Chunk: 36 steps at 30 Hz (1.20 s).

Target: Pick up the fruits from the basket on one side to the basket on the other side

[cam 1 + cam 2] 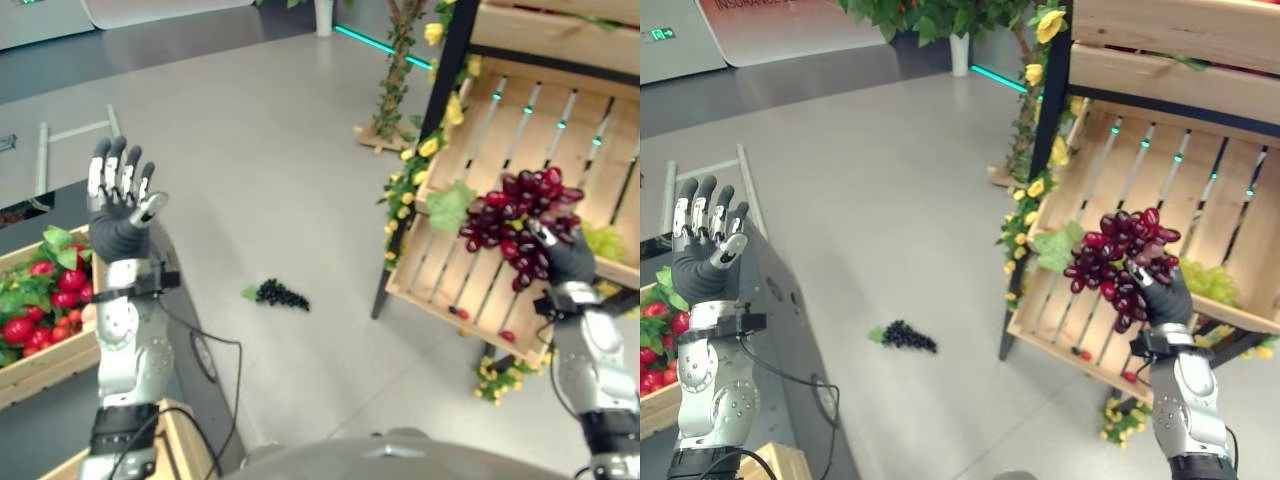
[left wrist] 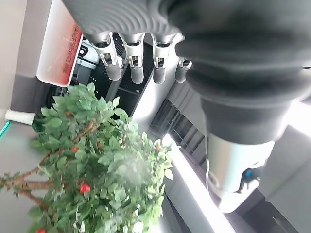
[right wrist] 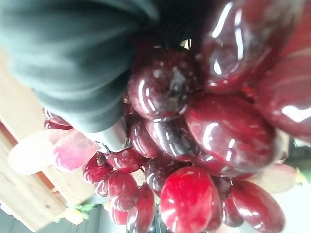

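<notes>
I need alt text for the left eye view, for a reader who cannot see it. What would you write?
The right hand holds a bunch of dark red grapes above a slatted wooden crate on a shelf. The left hand is raised, open and empty, near a crate of red fruits. A small dark grape bunch lies on the floor.

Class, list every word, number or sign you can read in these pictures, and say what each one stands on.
Red and white board at the far wall: it carries print, too blurred to read.
Green lit sign on the grey wall: too small to read.
Wooden crate, bunch of red grapes, dark grapes on the floor: no text on them.
</notes>
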Motion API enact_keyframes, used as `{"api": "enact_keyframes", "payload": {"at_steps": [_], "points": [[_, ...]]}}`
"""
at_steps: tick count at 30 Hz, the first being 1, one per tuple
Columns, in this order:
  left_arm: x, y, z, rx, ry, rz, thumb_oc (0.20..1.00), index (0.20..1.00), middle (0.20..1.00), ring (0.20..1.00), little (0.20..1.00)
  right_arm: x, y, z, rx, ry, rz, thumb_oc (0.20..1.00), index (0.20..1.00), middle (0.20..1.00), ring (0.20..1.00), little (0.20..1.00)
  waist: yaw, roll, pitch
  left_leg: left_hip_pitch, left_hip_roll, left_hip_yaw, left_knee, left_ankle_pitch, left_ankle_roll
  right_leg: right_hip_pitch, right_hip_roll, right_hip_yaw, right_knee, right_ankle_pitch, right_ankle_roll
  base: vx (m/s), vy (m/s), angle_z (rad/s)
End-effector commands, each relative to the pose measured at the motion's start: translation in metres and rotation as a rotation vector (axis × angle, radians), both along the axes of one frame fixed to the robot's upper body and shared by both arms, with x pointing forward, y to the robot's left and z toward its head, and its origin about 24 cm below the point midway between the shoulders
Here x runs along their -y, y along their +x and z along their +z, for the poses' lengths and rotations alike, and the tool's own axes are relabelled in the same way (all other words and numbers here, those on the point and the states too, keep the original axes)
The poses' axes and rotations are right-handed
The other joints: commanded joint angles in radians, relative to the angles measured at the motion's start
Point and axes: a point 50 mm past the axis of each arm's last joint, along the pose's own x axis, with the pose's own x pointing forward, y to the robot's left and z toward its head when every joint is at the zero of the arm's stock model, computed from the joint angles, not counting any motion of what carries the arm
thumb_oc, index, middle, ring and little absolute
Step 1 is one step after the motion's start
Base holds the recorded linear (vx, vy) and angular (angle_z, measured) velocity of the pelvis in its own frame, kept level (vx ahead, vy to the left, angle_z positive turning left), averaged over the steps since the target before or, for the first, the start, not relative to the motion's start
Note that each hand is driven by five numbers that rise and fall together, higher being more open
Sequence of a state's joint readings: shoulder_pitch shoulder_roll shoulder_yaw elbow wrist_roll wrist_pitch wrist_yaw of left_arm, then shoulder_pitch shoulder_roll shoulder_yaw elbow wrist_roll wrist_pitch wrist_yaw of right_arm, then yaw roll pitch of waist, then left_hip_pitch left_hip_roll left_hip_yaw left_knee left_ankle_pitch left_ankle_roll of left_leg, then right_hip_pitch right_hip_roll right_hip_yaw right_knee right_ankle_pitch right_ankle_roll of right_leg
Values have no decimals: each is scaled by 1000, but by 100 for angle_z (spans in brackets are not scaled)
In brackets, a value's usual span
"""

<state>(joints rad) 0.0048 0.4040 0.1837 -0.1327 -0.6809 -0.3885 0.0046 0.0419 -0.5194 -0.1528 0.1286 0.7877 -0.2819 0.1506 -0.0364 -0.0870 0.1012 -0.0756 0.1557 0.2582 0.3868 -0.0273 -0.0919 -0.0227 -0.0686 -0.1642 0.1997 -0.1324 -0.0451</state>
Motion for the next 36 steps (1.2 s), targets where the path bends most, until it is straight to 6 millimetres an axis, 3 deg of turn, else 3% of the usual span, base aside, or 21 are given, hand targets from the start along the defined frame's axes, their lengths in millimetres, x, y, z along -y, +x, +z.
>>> {"api": "enact_keyframes", "payload": {"at_steps": [1,2,3,5,6,15,17,19,21,22,24,26,29,33,36], "points": [[-6,-4,17,76,60,38,1000,1000,1000,1000,1000,0,11,52,275,-15,-13,200,200,200,200,200,3,-27,-2,-75,-55,-87,-2,-63,35,79,26,5,-156,36,91,67,88,-57],[-8,-6,15,61,75,55,1000,1000,1000,1000,1000,-2,13,52,276,-6,-10,200,200,200,200,200,27,-17,-1,-95,-79,-203,-128,-27,32,86,41,34,-164,34,102,95,118,-45],[-8,-7,17,64,86,59,1000,1000,1000,1000,1000,-5,16,53,277,-16,3,200,200,200,200,200,38,-15,2,-106,-102,-262,-169,2,21,89,45,50,-164,36,105,59,101,-43],[-11,-8,18,67,96,69,1000,1000,1000,1000,1000,-8,18,54,280,-15,10,200,200,200,200,200,43,-12,3,-106,-115,-305,-201,22,15,86,51,69,-166,39,106,22,69,-80],[-12,-10,16,62,90,73,1000,1000,1000,1000,1000,-10,19,53,278,-7,19,200,200,200,200,200,39,-7,-1,-83,-126,-315,-220,2,22,82,51,84,-163,41,112,51,136,-98],[-16,-14,14,47,123,85,1000,1000,1000,1000,1000,-15,20,51,255,-46,21,200,200,200,200,200,23,22,-44,9,-155,-215,-309,-33,71,35,-8,147,-137,53,162,62,226,-70],[-16,-11,16,48,138,90,1000,1000,1000,1000,1000,-20,22,50,254,-54,32,200,200,200,200,200,17,36,-36,15,-168,-182,-294,-54,90,-1,-30,158,-57,39,184,42,263,-47],[-15,-11,19,56,158,92,1000,1000,1000,1000,1000,-26,25,52,262,-58,43,200,200,200,200,200,14,45,-24,30,-169,-156,-297,-64,103,-40,-45,144,12,40,196,1,190,-47],[-14,-13,23,72,169,101,1000,1000,1000,1000,1000,-33,29,51,264,-54,60,200,200,200,200,200,23,56,-10,42,-166,-122,-308,-66,108,-83,-67,58,56,54,202,-34,143,-54],[-15,-13,23,69,172,107,1000,1000,1000,1000,1000,-37,31,50,255,-59,76,200,200,200,200,200,28,59,-8,47,-164,-106,-316,-65,107,-95,-80,5,66,51,198,-10,102,-54],[-18,-17,24,68,183,123,1000,1000,1000,1000,1000,-43,34,48,239,-65,110,200,200,200,200,200,49,59,-10,68,-160,-62,-326,-75,102,-121,-94,-165,82,49,173,32,54,-81],[-21,-19,23,62,185,137,1000,1000,1000,1000,1000,-44,33,46,230,-58,117,200,200,200,200,200,48,43,-11,74,-168,-54,-309,-91,98,-92,-78,-193,24,40,164,113,-108,-77],[-21,-19,20,53,165,135,1000,1000,1000,1000,1000,-39,30,46,239,-55,99,200,200,200,200,200,42,35,-6,69,-163,-60,-266,-104,88,-72,-50,-138,6,38,155,94,-107,-13],[-16,-16,14,41,144,117,1000,1000,1000,1000,1000,-34,25,51,253,-80,76,200,200,200,200,200,36,33,-14,64,-142,-49,-206,-127,68,-29,-39,-151,-41,29,140,110,-133,0],[-12,-12,14,44,129,99,1000,1000,1000,1000,1000,-29,20,50,258,-68,47,200,200,200,200,200,33,23,4,-4,-107,-53,-34,-84,7,12,-23,-145,-76,21,115,51,-173,33]]}}
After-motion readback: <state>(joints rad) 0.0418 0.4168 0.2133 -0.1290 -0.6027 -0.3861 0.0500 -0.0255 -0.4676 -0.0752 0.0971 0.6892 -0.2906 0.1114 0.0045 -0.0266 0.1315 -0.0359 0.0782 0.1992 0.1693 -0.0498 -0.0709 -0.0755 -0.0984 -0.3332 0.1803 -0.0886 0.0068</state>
